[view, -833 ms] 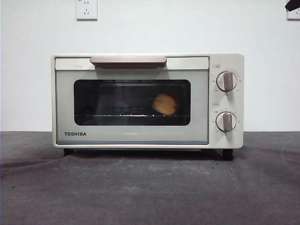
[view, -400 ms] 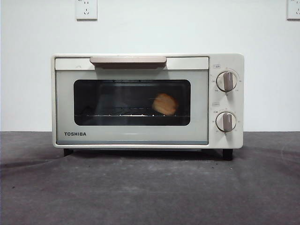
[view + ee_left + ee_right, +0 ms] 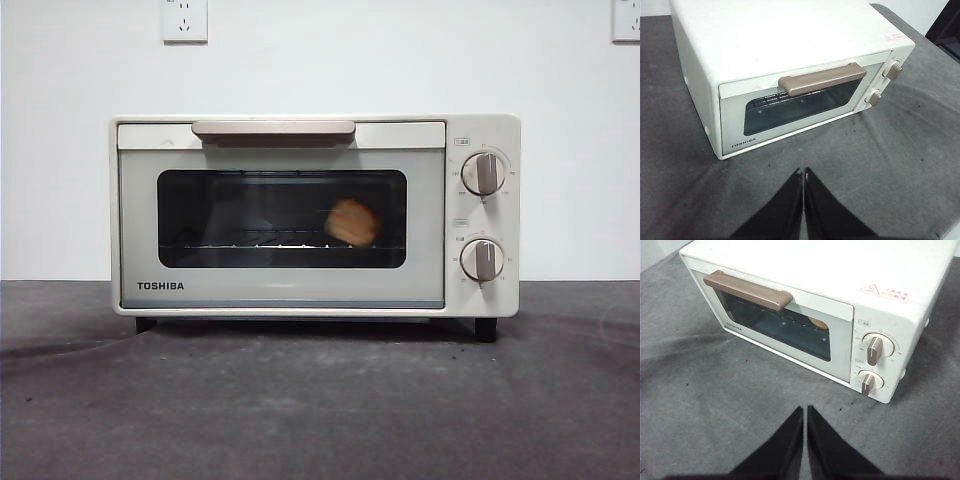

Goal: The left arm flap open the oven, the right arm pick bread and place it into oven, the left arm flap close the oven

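Note:
The cream-white TOSHIBA oven (image 3: pixel 280 290) stands on the grey table with its door shut and its beige handle (image 3: pixel 273 129) at the top. The golden-brown bread (image 3: pixel 352 222) lies on the wire rack inside, right of the middle, seen through the dark window; a bit of it shows in the right wrist view (image 3: pixel 819 323). The left gripper (image 3: pixel 803 172) is shut and empty, high above the table in front of the oven (image 3: pixel 790 45). The right gripper (image 3: pixel 805 410) is shut and empty, high in front of the oven (image 3: pixel 890 270). Neither arm shows in the front view.
Two knobs (image 3: pixel 484 173) sit on the oven's right panel. A white wall with a socket (image 3: pixel 185 20) stands behind. Grey table cloth (image 3: pixel 320 410) stretches in front of the oven.
A black arm tip at the top right corner one second ago has left the front view. The oven and the bread have not moved.

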### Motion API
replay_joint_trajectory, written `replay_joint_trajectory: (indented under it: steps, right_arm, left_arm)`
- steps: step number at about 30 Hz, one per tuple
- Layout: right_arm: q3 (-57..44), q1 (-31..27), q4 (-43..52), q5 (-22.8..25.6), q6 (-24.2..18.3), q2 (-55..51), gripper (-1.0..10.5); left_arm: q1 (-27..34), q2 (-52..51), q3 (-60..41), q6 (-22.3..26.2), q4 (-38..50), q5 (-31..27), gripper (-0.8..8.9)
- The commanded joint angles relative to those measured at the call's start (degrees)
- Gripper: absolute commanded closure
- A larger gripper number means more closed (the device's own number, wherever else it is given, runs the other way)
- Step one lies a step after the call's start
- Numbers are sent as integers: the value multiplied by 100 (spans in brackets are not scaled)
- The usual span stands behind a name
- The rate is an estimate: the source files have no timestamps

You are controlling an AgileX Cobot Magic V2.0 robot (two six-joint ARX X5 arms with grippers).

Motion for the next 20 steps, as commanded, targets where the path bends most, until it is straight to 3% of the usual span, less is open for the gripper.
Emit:
replay_joint_trajectory:
  steps: [1, 8, 9, 11, 20]
  right_arm:
    - [105, 31, 63, 2, 57, 22, 939]
    - [105, 31, 63, 2, 57, 20, 939]
    - [105, 31, 63, 2, 57, 22, 939]
    - [105, 31, 63, 2, 57, 22, 939]
    - [105, 31, 63, 2, 57, 22, 939]
  left_arm:
    - [-11, 28, 118, 72, 61, -17, 802]
    - [-11, -85, 118, 127, 68, -20, 802]
    - [9, -164, 118, 503, 101, -85, 802]
    - [109, -372, 33, 671, 433, -210, 802]
    - [802, -1847, -1952, 643, 4430, -1657, 802]
